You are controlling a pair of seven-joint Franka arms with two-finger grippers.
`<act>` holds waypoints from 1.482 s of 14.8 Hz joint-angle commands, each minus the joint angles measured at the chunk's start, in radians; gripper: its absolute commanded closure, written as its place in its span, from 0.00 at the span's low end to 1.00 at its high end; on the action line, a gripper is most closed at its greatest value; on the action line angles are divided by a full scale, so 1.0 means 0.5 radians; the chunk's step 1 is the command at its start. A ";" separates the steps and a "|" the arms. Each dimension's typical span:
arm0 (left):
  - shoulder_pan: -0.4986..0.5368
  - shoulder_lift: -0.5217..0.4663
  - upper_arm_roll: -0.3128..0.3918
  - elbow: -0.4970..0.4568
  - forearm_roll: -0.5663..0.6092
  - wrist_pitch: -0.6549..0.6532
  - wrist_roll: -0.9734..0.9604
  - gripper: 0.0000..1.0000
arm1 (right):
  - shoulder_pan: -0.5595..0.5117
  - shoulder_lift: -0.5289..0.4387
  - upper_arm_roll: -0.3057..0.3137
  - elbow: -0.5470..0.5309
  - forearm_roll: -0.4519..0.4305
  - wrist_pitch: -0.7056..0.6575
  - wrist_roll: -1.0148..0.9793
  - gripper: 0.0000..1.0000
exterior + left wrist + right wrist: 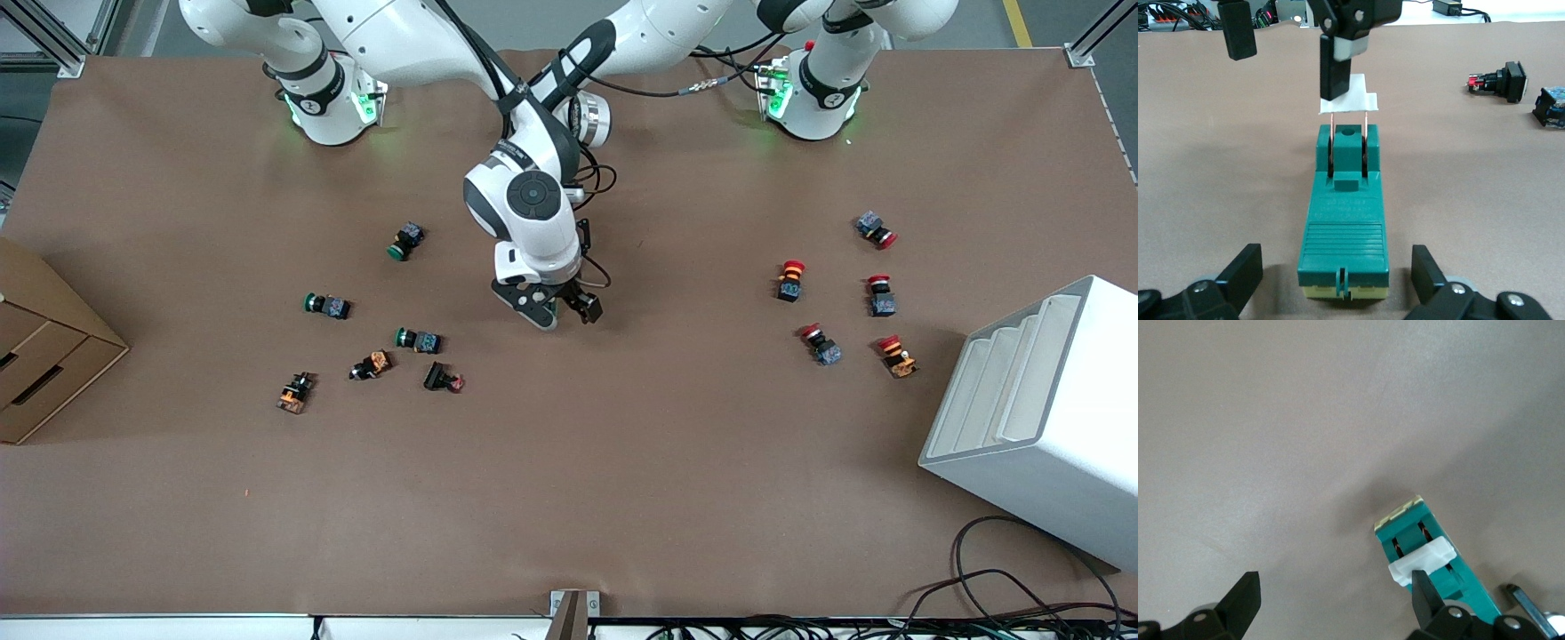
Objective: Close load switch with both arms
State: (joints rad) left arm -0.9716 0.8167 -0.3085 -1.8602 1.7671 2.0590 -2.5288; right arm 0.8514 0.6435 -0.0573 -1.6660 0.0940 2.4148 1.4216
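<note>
A brown table [569, 498] seen from above, with two white robot arms reaching in to meet at its middle, where the load switch [1345, 227] lies flat, a long dark green block that is mostly hidden from the high camera by the right arm's wrist. Its white lever [1361, 97] stands raised above one end of the block on two thin copper blades [1331, 143], so the switch is not closed. The right gripper [560, 311] hangs straight above the lever end of the switch, its two black fingers spread wide; one finger [1335, 67] sits against the white lever and seems to touch it, while the other hangs in open air to the side of the switch. The left gripper [1335, 257] is down low at the switch's other end, also spread wide, with one finger on each side of the green block and a clear gap between each finger and the block. Well apart from the switch toward the right arm's end of the table lies a scatter of green-capped push-buttons [327, 306] and orange ones, with a black and red button [442, 380] the closest of them to the switch; red-capped push-buttons [790, 279] lie well apart from the switch toward the left arm's end
</note>
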 commanded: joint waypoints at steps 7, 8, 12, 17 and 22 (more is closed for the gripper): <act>-0.008 0.069 0.000 0.011 0.046 0.027 -0.047 0.01 | -0.083 0.182 0.013 0.132 -0.025 0.024 -0.103 0.00; -0.008 0.066 0.000 0.011 0.046 0.027 -0.047 0.01 | -0.101 0.210 0.013 0.169 -0.025 0.024 -0.113 0.00; -0.008 0.066 0.000 0.011 0.046 0.024 -0.047 0.01 | -0.156 0.235 0.013 0.194 -0.025 0.027 -0.199 0.00; -0.008 0.066 0.000 0.011 0.043 0.024 -0.050 0.01 | -0.248 0.216 0.013 0.295 -0.013 0.000 -0.315 0.00; -0.008 0.066 0.000 0.011 0.043 0.024 -0.047 0.01 | -0.438 0.140 0.013 0.301 -0.010 -0.190 -0.728 0.00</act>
State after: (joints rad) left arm -0.9716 0.8167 -0.3085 -1.8602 1.7671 2.0589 -2.5290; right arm 0.6810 0.7408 -0.0649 -1.5156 0.0922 2.3767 1.1498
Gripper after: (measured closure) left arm 0.009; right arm 0.000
